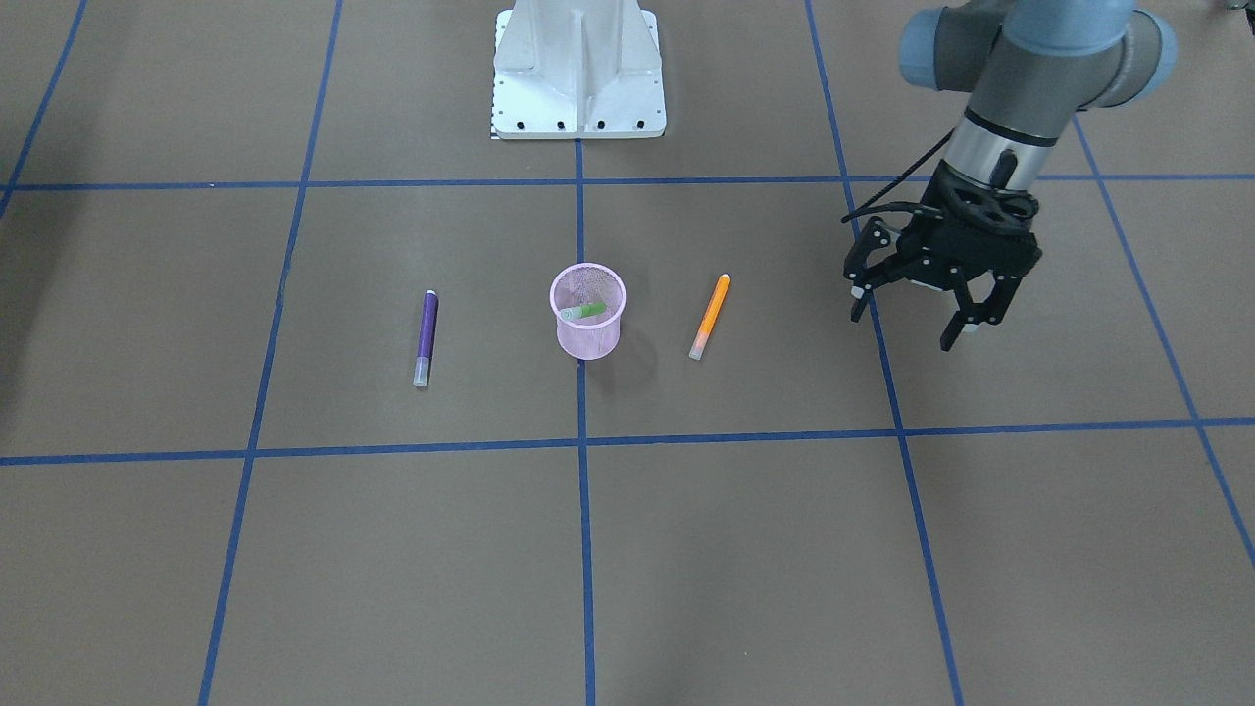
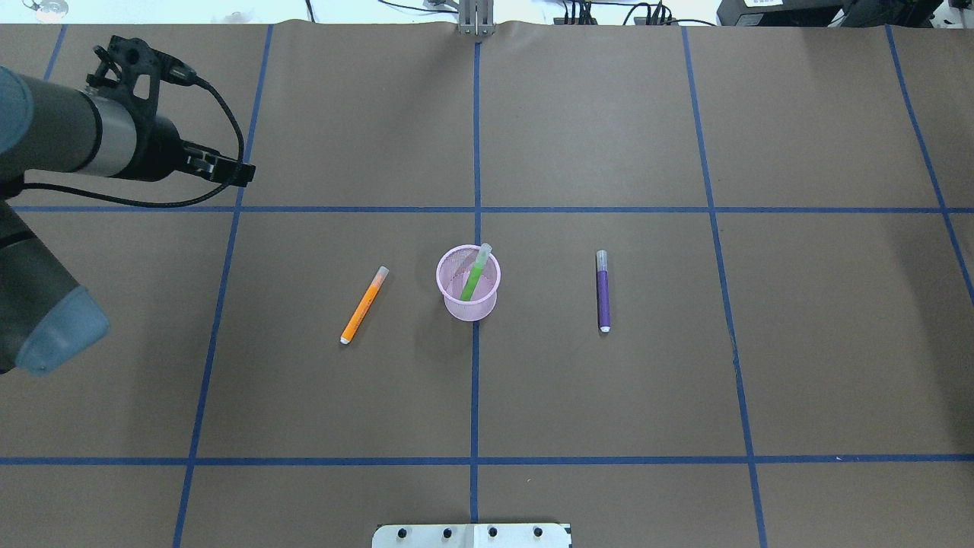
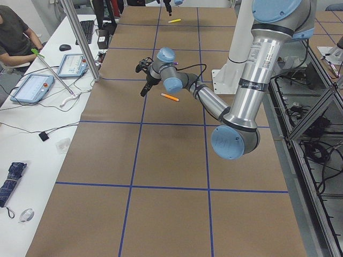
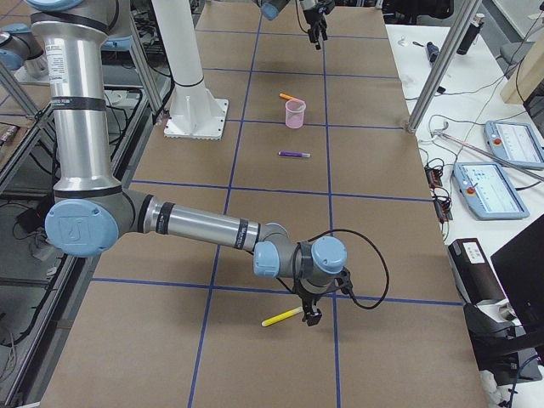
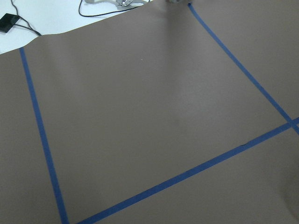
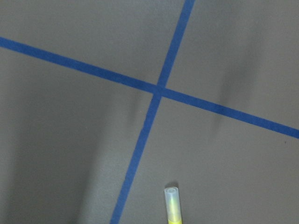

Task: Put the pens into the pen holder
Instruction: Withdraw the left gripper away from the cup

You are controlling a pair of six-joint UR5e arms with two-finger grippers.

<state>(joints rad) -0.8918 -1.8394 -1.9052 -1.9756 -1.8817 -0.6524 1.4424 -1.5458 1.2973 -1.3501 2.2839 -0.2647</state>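
The pink mesh pen holder (image 1: 589, 338) stands upright at the table's middle, also in the overhead view (image 2: 470, 307). The green pen (image 1: 585, 311) leans inside it, cap end over the rim (image 2: 475, 275). The orange pen (image 1: 710, 316) lies flat on the table on the holder's left-arm side (image 2: 364, 304). The purple pen (image 1: 426, 336) lies flat on the other side (image 2: 603, 291). My left gripper (image 1: 904, 328) is open and empty above the table, beyond the orange pen. My right gripper (image 4: 309, 316) is far off by a yellow pen (image 4: 282, 317); it is open.
The white robot base (image 1: 578, 74) stands behind the holder. Blue tape lines grid the brown table. The yellow pen's cap end shows in the right wrist view (image 6: 172, 201). A side bench with tablets (image 3: 32, 88) and metal posts (image 3: 80, 37) run along the table's far edge.
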